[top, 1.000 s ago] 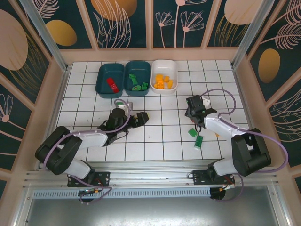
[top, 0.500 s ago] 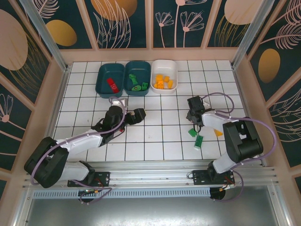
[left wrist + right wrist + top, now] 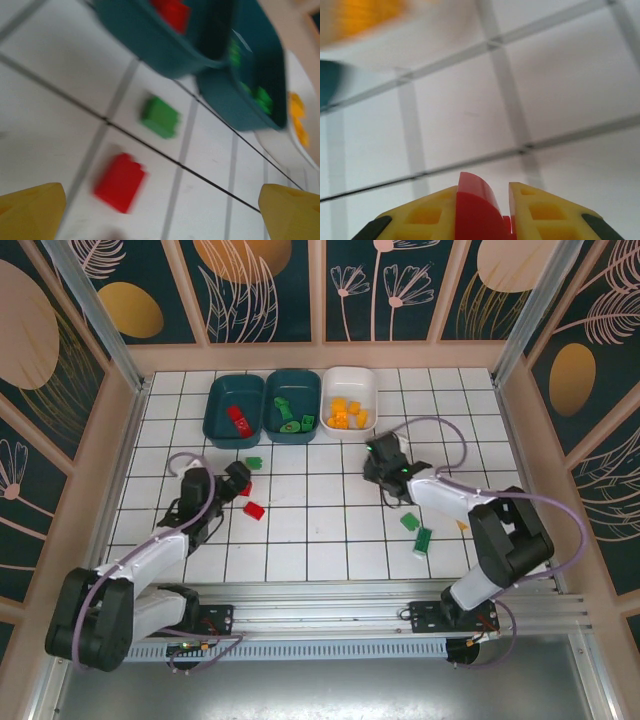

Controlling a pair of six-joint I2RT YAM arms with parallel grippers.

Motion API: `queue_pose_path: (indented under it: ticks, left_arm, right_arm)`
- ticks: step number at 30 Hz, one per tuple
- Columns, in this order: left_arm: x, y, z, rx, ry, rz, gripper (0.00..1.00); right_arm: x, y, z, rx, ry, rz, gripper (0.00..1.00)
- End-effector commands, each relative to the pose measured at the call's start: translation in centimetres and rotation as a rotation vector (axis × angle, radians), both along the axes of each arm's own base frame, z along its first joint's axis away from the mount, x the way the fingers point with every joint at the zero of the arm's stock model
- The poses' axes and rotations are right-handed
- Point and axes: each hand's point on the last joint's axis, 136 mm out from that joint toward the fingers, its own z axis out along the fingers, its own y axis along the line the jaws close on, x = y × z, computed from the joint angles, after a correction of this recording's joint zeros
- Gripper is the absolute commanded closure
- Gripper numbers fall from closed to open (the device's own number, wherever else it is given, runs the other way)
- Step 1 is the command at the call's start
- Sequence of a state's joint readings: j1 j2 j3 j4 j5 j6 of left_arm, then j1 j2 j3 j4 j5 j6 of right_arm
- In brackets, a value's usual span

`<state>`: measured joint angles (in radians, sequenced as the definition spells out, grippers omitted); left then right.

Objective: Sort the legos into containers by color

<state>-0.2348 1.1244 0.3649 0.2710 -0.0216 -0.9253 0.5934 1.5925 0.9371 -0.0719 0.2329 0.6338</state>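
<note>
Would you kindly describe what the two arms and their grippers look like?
The left arm and right arm have black joint housings, pale grey links and a lilac cable looping alongside. The left gripper and right gripper have yellow fingers; the right's show moulded pockets.

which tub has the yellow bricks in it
The white tub at the right end; the left teal tub holds a red brick, the middle teal tub green ones.
</note>
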Motion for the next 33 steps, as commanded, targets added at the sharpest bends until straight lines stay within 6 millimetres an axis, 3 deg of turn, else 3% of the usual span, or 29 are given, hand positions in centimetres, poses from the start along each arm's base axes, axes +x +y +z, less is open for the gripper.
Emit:
queue_pose_path:
  ticks: [1, 7, 10, 16, 20, 24, 25, 26, 27, 30, 33]
  left_arm:
    - [-1.5, 1.5, -1.3, -0.075, 0.052, 0.072, 0.02]
    - [-2.8, 2.5, -1.3, -0.039, 0.078, 0.082, 0.02]
    - [-3.3, 2.5, -1.2, -0.027, 0.080, 0.063, 0.02]
    - [-4.0, 2.4, -0.9, -0.019, 0.060, 0.036, 0.01]
    - [-4.1, 2.1, -0.9, -0.024, 0.058, 0.014, 0.01]
    - [-4.0, 1.6, -0.7, -0.033, 0.055, -0.012, 0.01]
    - [-4.0, 1.5, -0.7, -0.033, 0.054, -0.016, 0.01]
    - [-4.0, 1.4, -0.6, -0.036, 0.050, -0.022, 0.02]
    - [-4.0, 1.3, -0.6, -0.035, 0.048, -0.029, 0.01]
    - [-3.8, 0.9, -0.2, -0.039, 0.028, -0.057, 0.01]
    - [-3.5, 0.7, 0.0, -0.040, 0.023, -0.069, 0.02]
  right_arm:
    - [2.4, 8.9, 4.2, 0.103, -0.160, 0.200, 0.83]
    - [6.3, 20.4, 6.0, 0.170, -0.273, 0.441, 0.85]
    - [7.4, 24.4, 6.8, 0.205, -0.341, 0.556, 0.85]
    - [9.1, 29.4, 6.0, 0.266, -0.351, 0.696, 0.85]
    - [10.2, 31.5, 4.7, 0.261, -0.330, 0.725, 0.84]
    - [11.1, 32.2, 4.2, 0.259, -0.333, 0.715, 0.82]
    - [11.4, 32.2, 4.3, 0.260, -0.337, 0.707, 0.73]
    - [11.6, 32.2, 4.4, 0.254, -0.336, 0.700, 0.55]
    - [11.7, 32.2, 4.5, 0.245, -0.338, 0.695, 0.46]
    - [11.8, 32.1, 6.2, 0.225, -0.363, 0.700, 0.37]
    - [11.5, 31.3, 8.9, 0.208, -0.406, 0.692, 0.36]
